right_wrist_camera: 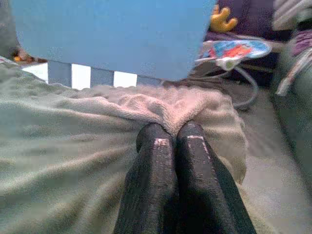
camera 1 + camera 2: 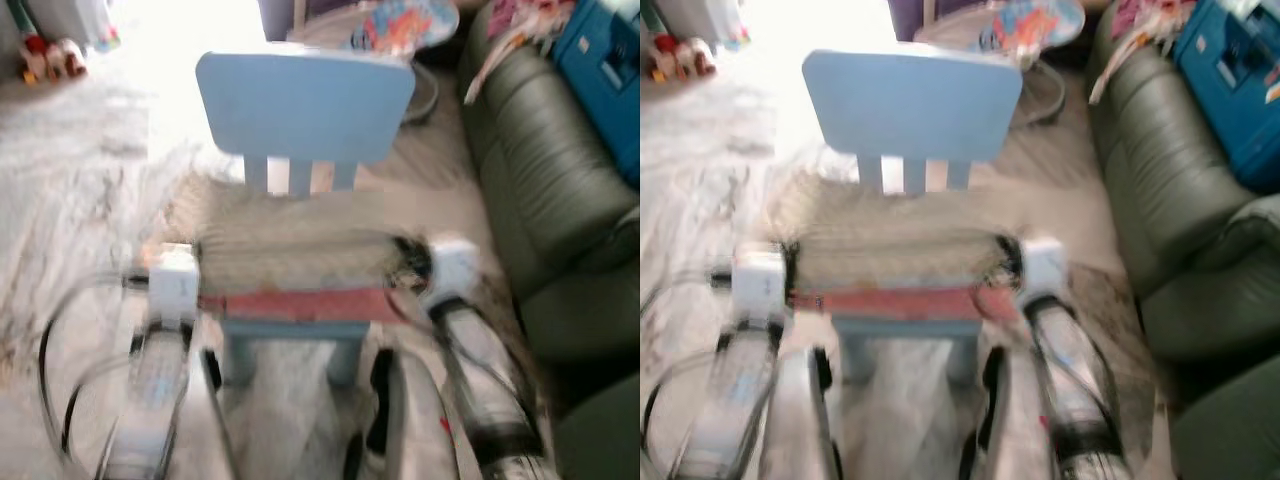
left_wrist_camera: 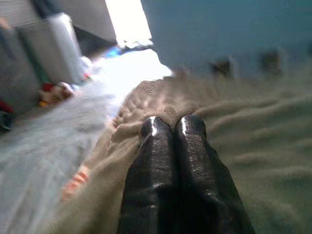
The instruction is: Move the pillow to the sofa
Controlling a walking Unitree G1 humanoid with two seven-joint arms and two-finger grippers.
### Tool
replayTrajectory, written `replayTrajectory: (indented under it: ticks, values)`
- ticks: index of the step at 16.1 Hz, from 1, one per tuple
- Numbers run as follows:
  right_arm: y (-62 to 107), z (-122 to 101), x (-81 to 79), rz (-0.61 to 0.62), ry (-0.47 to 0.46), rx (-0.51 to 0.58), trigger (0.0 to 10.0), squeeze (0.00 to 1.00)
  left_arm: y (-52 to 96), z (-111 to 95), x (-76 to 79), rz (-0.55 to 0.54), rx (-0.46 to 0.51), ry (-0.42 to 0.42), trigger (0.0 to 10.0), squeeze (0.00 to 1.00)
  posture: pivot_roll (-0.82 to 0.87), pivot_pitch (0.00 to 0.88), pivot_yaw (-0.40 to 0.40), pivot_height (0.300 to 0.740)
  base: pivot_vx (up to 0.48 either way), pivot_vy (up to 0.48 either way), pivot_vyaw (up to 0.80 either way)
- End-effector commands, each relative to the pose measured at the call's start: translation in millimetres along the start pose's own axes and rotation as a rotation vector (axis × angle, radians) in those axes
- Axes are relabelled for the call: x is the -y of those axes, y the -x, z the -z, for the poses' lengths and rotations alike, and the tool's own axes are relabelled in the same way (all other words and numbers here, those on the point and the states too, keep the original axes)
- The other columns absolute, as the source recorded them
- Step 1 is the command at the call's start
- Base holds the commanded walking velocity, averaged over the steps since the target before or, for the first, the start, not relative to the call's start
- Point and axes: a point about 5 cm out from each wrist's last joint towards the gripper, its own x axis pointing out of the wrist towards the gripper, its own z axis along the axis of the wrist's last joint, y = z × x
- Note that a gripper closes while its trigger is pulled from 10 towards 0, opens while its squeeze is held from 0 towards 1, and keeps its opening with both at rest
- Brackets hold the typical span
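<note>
Left eye view, blurred — left gripper (image 3: 173,127) and right gripper (image 1: 171,134) each clench an end of the beige fuzzy pillow (image 2: 290,245), fingers pinched into the fabric. The pillow lies across the seat of a small blue chair (image 2: 305,105). Right of the chair, a dark green sofa (image 2: 560,190); beyond, a colourful baby bouncer (image 2: 405,25).
</note>
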Motion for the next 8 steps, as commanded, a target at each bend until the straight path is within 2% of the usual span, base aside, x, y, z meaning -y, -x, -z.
replayTrajectory:
  ticks: [1,4,5,6,8]
  values:
    - [9.0,-11.5,16.2,0.088,0.008,0.027,0.0,0.0,6.6,-2.4,-11.6,-0.022,-0.019,-0.021,0.0,0.0,0.04,0.0,-0.062,0.509,0.0,0.0,0.0]
    - [36.0,-8.9,14.4,0.106,0.012,-0.002,0.0,0.0,21.4,0.0,-9.5,-0.024,-0.059,-0.012,0.2,0.0,0.02,0.0,-0.061,0.509,0.0,0.0,0.0]
    - [43.5,-9.3,11.6,0.099,0.017,-0.016,0.0,0.0,24.5,-1.1,-8.5,-0.029,-0.069,-0.01,5.0,0.0,0.02,0.0,-0.064,0.509,0.0,0.0,0.0]
    - [46.3,-8.3,7.8,0.091,0.015,-0.047,10.0,0.0,22.7,-6.1,-4.0,-0.019,-0.058,-0.003,10.0,0.0,0.02,0.0,-0.071,0.509,0.0,0.0,0.0]
    - [43.2,-13.1,4.1,0.07,-0.003,-0.047,10.0,0.0,20.2,-9.7,-1.0,-0.005,-0.071,-0.005,10.0,0.0,0.02,0.0,-0.076,0.509,0.0,0.0,0.0]
